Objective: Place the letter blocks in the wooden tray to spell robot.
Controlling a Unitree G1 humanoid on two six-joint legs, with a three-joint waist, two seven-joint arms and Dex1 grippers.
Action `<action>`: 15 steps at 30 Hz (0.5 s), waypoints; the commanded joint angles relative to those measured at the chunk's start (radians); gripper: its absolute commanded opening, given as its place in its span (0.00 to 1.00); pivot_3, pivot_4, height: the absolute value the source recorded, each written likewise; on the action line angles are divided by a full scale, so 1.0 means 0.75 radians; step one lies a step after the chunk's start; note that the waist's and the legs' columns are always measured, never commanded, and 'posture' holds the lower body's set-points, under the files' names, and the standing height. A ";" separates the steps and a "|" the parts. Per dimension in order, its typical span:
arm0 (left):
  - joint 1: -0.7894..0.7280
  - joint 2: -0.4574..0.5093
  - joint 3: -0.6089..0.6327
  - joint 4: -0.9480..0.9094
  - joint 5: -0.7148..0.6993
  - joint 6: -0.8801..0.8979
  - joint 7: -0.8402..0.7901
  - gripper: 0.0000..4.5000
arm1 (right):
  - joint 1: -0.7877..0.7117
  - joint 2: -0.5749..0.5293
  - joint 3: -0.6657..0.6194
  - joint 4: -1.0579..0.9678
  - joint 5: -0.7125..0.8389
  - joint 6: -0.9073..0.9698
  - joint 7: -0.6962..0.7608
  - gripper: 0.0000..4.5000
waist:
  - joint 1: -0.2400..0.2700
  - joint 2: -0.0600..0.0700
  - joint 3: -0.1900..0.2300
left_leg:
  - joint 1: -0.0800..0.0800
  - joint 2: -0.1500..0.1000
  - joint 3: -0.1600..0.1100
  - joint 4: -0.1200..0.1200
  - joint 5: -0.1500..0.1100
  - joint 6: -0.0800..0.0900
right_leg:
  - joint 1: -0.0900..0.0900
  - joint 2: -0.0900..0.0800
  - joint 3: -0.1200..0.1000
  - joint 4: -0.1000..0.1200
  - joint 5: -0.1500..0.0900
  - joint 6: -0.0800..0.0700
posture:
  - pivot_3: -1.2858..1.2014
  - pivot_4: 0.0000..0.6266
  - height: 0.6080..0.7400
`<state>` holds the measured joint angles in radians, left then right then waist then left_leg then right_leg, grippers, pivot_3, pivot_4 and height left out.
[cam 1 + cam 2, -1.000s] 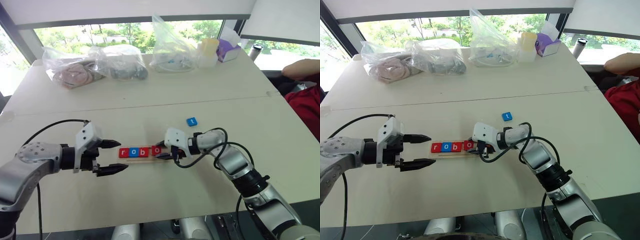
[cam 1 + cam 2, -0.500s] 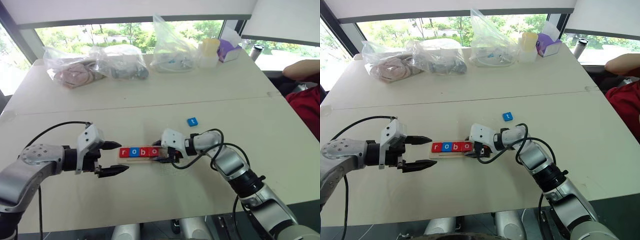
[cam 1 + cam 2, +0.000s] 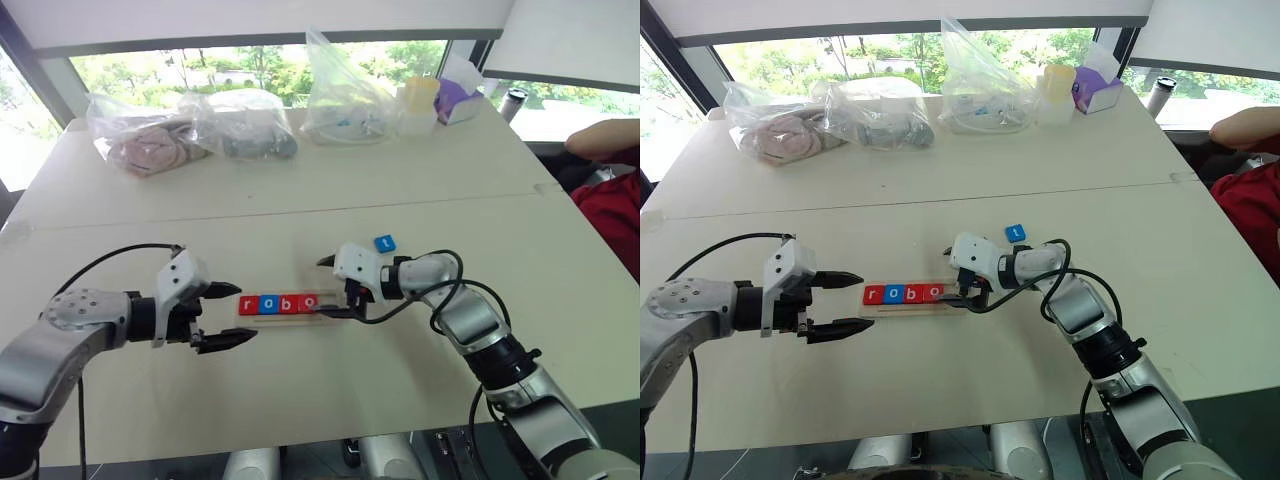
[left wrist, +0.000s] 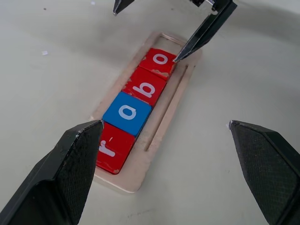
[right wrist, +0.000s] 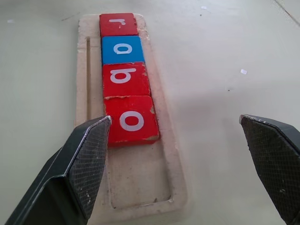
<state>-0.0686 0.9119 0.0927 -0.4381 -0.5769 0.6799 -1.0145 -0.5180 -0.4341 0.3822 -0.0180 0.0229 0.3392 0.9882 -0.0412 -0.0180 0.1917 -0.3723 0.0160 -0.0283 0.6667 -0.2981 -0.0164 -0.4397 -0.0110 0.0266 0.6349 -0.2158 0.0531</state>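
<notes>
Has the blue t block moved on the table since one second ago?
No. The blue t block lies at the same spot on the table, beyond the wooden tray, apart from it.

Head views look down; both wrist views share the wooden tray (image 5: 89,70) close up

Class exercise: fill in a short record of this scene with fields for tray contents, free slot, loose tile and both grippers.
tray contents: wooden tray holds r, o, b, o
free slot: one, at the end beside the right gripper
loose tile: blue t, on the table beyond the right gripper
left gripper: open, at the r end
right gripper: open, holding nothing
</notes>
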 commanded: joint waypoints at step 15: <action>-0.067 -0.060 0.077 -0.072 -0.135 0.049 0.066 1.00 | -0.019 -0.063 -0.293 -0.275 0.272 0.282 -0.036 0.99 | 0.014 0.000 0.000 | -0.001 0.000 -0.001 0.000 0.000 0.000 | 0.000 -0.001 0.000 0.000 0.000 0.000 | 0.52 0.24 1.00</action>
<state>-0.0957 0.8674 0.1041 -0.4520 -0.6330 0.7080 -0.9780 -0.5206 -0.4673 0.2350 -0.1578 0.1661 0.4763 0.9802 -0.0308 -0.0182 0.1916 -0.3731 0.0158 -0.0295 0.6671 -0.2980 -0.0164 -0.4395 -0.0119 0.0264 0.6347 -0.2157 0.0535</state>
